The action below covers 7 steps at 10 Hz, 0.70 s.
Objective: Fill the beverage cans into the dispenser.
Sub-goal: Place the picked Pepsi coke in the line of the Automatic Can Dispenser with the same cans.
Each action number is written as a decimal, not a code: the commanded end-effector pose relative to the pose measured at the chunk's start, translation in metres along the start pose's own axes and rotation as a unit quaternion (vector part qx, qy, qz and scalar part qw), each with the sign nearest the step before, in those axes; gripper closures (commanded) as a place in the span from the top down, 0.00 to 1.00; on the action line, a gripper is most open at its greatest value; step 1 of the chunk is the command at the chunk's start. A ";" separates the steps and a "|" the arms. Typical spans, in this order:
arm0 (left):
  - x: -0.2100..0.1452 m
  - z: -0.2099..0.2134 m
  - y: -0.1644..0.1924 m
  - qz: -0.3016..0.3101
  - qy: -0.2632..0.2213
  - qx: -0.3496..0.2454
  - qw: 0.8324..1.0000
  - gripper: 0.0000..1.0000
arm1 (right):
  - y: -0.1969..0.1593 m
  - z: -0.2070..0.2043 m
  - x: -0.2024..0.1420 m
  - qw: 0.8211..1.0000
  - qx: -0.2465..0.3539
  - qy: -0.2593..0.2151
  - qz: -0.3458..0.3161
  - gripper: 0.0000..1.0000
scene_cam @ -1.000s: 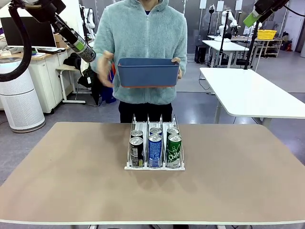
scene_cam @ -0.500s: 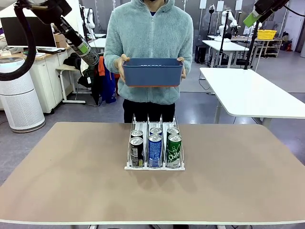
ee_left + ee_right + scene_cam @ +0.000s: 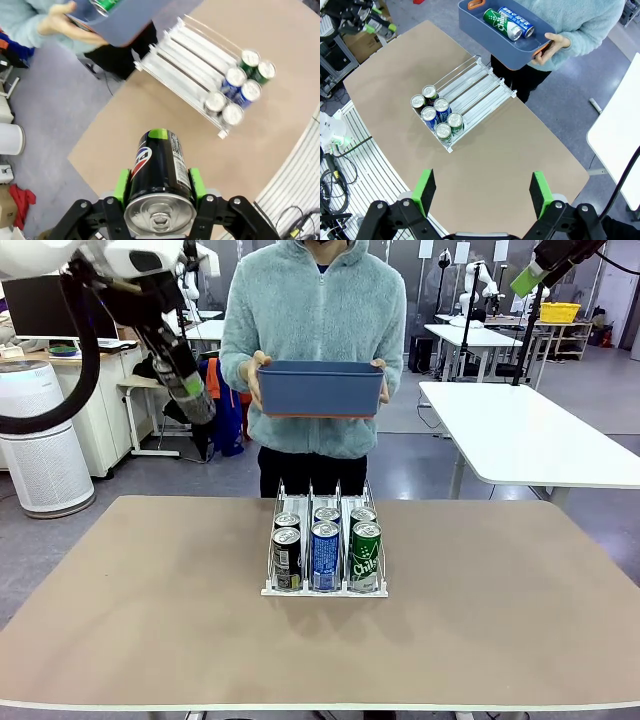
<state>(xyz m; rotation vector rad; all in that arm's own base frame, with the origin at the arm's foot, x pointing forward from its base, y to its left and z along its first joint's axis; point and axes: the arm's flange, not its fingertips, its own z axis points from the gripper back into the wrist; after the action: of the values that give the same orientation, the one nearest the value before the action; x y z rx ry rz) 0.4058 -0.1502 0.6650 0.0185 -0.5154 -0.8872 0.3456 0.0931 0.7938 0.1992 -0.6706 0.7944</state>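
Observation:
My left gripper (image 3: 159, 187) is shut on a black beverage can (image 3: 157, 170), its silver top facing the wrist camera. In the front view that gripper (image 3: 193, 393) hangs high at the left, over the table's far left edge. The white dispenser (image 3: 325, 587) stands mid-table with several cans (image 3: 325, 550) at its front: dark grey on the left, blue in the middle, green on the right. The dispenser (image 3: 180, 60) lies ahead of and below the held can. My right gripper (image 3: 483, 192) is open, high above the table, looking down on the dispenser (image 3: 470, 90).
A person at the far side holds a blue bin (image 3: 320, 390) in both hands at chest height. In the bin (image 3: 495, 44) lie a green can (image 3: 495, 19) and a blue can (image 3: 516, 22). A white table (image 3: 530, 435) stands at the back right.
My left arm has swung down and to the right with the black can. The person has stepped to the centre and now grips the bin with both hands. The right arm is still.

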 end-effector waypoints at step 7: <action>-0.003 -0.018 -0.015 -0.029 0.003 -0.032 0.999 0.58 | 0.000 0.000 0.000 1.000 0.000 -0.001 -0.004 1.00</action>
<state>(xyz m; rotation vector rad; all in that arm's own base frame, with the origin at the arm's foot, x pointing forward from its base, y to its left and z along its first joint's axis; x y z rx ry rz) 0.4013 -0.1618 0.6432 -0.0213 -0.4794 -0.9503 0.3456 0.0931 0.7938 0.1992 -0.6706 0.7943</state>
